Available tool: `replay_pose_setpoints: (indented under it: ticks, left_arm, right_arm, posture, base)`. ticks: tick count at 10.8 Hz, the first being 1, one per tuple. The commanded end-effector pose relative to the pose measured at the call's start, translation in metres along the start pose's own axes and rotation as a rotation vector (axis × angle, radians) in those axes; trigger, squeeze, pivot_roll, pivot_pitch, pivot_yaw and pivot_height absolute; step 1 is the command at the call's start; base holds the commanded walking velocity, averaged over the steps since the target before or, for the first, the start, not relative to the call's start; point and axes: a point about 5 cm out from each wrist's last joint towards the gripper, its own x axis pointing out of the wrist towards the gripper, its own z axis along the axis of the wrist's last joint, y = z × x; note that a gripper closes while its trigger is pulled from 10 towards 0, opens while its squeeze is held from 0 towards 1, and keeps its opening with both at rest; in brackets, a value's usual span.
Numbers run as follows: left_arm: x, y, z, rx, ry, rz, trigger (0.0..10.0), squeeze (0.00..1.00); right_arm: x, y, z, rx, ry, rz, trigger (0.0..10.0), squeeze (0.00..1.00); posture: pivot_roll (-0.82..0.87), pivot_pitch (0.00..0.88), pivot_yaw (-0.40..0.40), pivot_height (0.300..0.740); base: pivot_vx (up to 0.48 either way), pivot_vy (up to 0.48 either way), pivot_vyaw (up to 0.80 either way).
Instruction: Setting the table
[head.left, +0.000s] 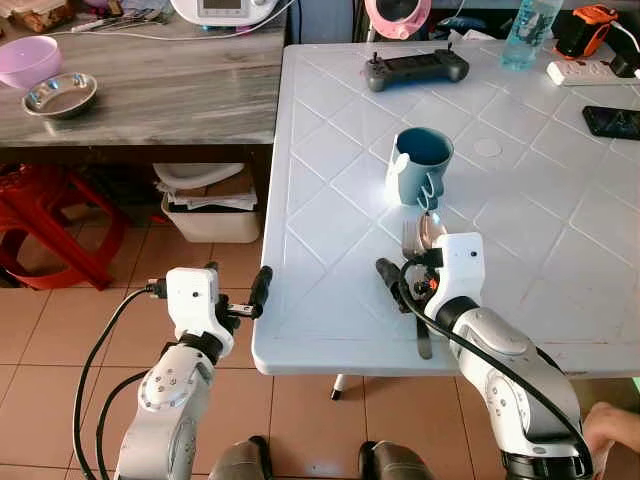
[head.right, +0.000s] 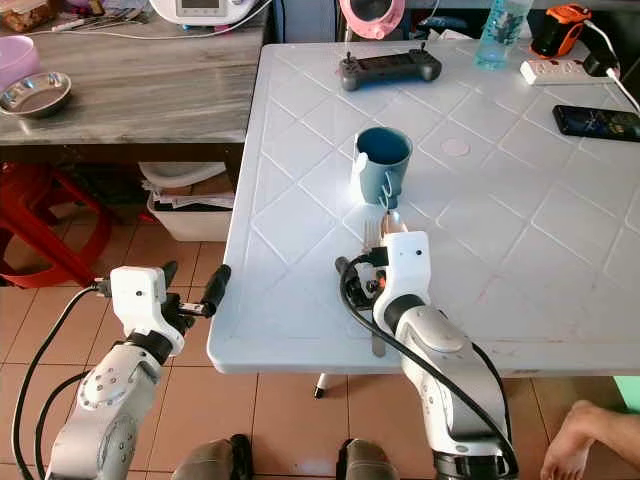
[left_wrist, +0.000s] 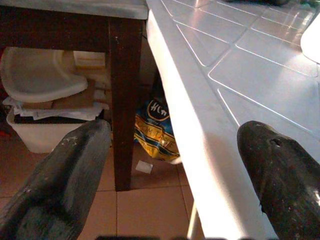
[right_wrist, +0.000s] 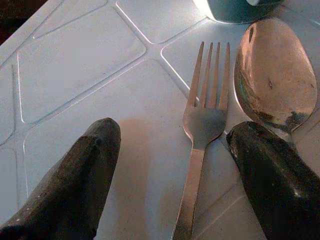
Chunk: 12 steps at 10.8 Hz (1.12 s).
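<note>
right hand (right_wrist: 170, 175): fingers apart, low over surface (head.left: 330, 180), straddling fork
fork (right_wrist: 202, 125): between fingers, long axis along the hand's reach, tines ahead
spoon (right_wrist: 275, 75): beside fork, by one finger
cup (head.left: 420, 165): just beyond tines
left hand (head.left: 238, 290): fingers apart, off surface edge, farther from fork

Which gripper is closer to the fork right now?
Right. The right gripper hangs over the fork, open fingers either side. The left gripper is off the table's near-left edge.

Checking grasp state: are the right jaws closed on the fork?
No. The right gripper stands open, its jaws either side of the fork, which lies flat on the table.
</note>
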Motion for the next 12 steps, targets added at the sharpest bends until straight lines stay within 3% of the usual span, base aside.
replay_pose_setpoints:
  ticks: [1,3,4,5,6,7,9,12]
  left_arm:
    - [-0.003,0.0,0.0,0.003,0.004,0.001,10.0,0.0]
    - [-0.003,0.0,0.0,0.003,0.004,0.001,10.0,0.0]
    - [-0.006,-0.002,-0.004,0.02,0.034,-0.074,10.0,0.0]
    - [-0.011,-0.003,-0.007,0.047,0.045,-0.149,10.0,0.0]
    - [-0.01,-0.002,-0.005,0.046,0.03,-0.135,10.0,0.0]
    - [-0.009,-0.002,-0.004,0.046,0.033,-0.146,10.0,0.0]
    - [-0.011,-0.001,-0.004,0.069,0.037,-0.179,10.0,0.0]
    - [-0.012,-0.003,-0.004,0.068,0.036,-0.204,10.0,0.0]
  right_arm:
    - [-0.001,-0.003,-0.005,0.009,0.02,-0.02,10.0,0.0]
    - [-0.001,-0.003,-0.005,0.009,0.02,-0.02,10.0,0.0]
    - [0.007,-0.01,-0.02,-0.029,0.113,-0.046,10.0,0.0]
    - [0.015,-0.025,-0.047,-0.085,0.275,-0.095,10.0,0.0]
    - [0.014,-0.026,-0.049,-0.087,0.276,-0.1,9.0,0.0]
    - [0.013,-0.027,-0.053,-0.083,0.285,-0.111,1.2,0.0]
    - [0.017,-0.031,-0.058,-0.073,0.3,-0.122,0.0,0.0]
    - [0.014,-0.024,-0.066,0.028,0.339,-0.112,0.0,0.0]
  posture:
    - [-0.04,0.177,0.048,0.74]
    - [-0.04,0.177,0.048,0.74]
    - [-0.02,0.177,0.048,0.74]
    - [-0.02,0.176,0.047,0.74]
    - [-0.02,0.176,0.047,0.74]
    - [-0.02,0.177,0.046,0.74]
    - [-0.01,0.179,0.048,0.74]
    - [-0.01,0.182,0.05,0.74]
  base:
    - [0.0,0.0,0.0]
    - [0.0,0.0,0.0]
    - [0.0,0.0,0.0]
    - [0.0,0.0,0.0]
    - [0.0,0.0,0.0]
    - [0.0,0.0,0.0]
    - [0.0,0.0,0.0]
    - [0.0,0.0,0.0]
